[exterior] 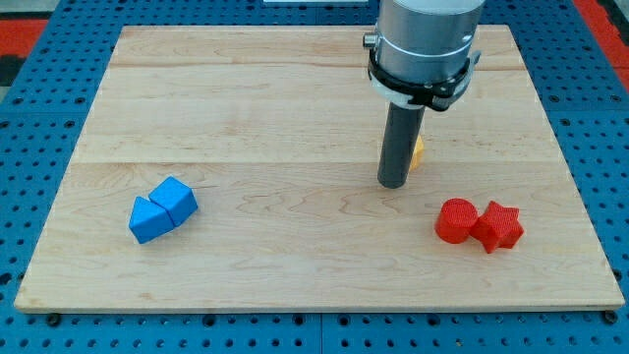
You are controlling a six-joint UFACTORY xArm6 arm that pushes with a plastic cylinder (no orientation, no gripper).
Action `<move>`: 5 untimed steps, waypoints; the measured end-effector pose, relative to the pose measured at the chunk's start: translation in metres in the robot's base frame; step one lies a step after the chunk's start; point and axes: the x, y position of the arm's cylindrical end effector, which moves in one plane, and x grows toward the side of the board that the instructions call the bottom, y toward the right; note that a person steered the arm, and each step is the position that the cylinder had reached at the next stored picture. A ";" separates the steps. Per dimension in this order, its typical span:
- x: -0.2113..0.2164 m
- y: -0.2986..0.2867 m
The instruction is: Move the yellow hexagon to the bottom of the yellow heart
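My rod comes down from the view's top right of centre, and my tip (394, 184) rests on the wooden board (246, 108). A small sliver of a yellow block (418, 152) shows just right of the rod and behind it, mostly hidden; its shape cannot be made out. It sits close against the rod's right side, slightly above the tip. No second yellow block shows; it may be hidden behind the rod or the arm's body.
Two blue blocks, a triangle-like one (147, 220) and a cube-like one (177, 200), touch each other at the view's left. A red cylinder (456, 219) and a red star-like block (499, 226) touch each other at the lower right. A blue pegboard (39, 128) surrounds the board.
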 end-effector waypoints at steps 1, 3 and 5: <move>-0.006 0.043; -0.025 0.052; -0.014 -0.009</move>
